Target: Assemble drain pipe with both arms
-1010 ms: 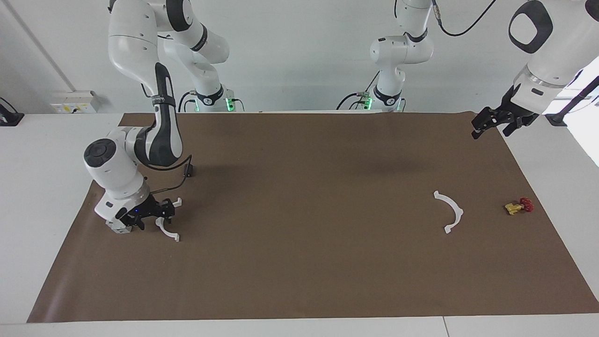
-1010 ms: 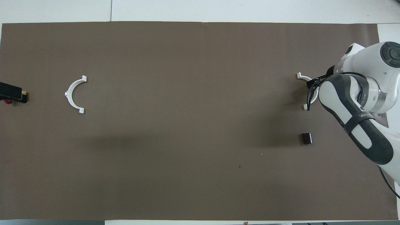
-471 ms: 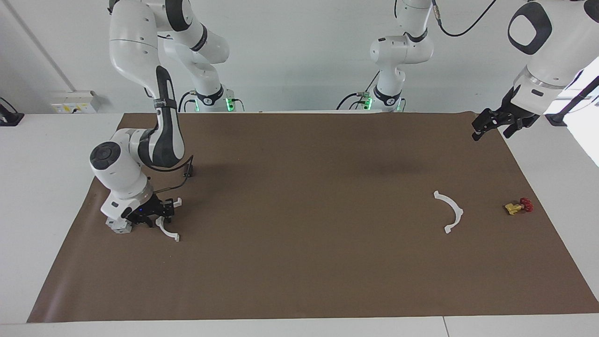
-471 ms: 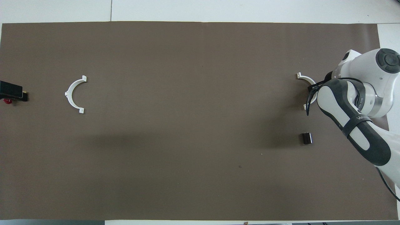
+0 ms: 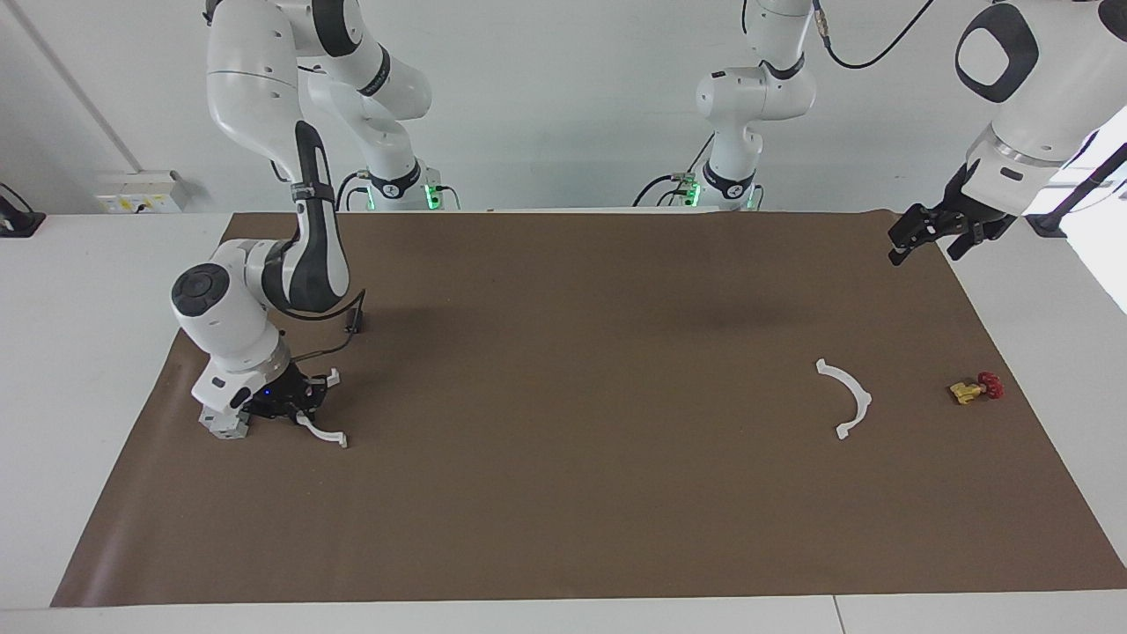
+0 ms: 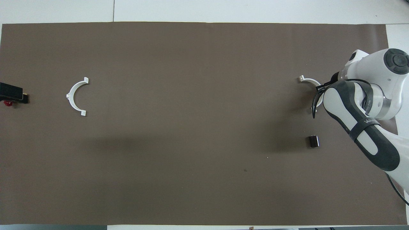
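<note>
One white drain pipe arc lies on the brown mat at the right arm's end; its end tab also shows in the overhead view. My right gripper is down at the mat and shut on this arc's middle. The arm hides the grip in the overhead view. The other white arc lies flat on the mat toward the left arm's end, also seen in the overhead view. My left gripper waits open and empty, raised over the mat's edge at the left arm's end.
A grey boxy block stands right beside the right gripper. A small red-and-yellow valve lies beside the free arc, toward the left arm's end. A small dark block lies nearer to the robots than the held arc.
My right gripper has come down and closed on the arc. The arc has shifted slightly, its free end swinging toward the middle of the table. The left arm has barely moved.
</note>
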Controlling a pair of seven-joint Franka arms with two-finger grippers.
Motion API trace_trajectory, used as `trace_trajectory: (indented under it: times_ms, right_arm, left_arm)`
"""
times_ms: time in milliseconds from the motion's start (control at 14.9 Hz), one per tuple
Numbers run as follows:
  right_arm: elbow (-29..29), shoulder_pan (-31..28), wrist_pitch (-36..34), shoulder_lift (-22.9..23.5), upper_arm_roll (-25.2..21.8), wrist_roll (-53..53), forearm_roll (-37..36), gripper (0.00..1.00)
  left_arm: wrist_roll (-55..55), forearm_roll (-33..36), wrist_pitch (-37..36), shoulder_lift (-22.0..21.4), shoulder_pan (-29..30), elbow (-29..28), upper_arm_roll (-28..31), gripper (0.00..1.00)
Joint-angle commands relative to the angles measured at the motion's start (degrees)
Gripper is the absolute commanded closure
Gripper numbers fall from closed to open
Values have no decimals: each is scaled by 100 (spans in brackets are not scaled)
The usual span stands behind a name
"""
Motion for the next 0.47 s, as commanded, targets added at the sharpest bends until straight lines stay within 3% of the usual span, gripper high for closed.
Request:
trace_trajectory:
  times_ms: [0,202,404]
  right_arm:
    - [720,360,-788,-1,203,664,19,96]
    - [1294,1588,-1397,69,195,2744,-78,96]
    - [1312,2495,-1302,78,186,4468,-87,96]
  left_arm:
    - [4,-23,87,-177,-27,-195,10,0]
    - [83,-14,376,-168,-28,-239,10,0]
    - [127,-22,902,-116,-19,-519,2,0]
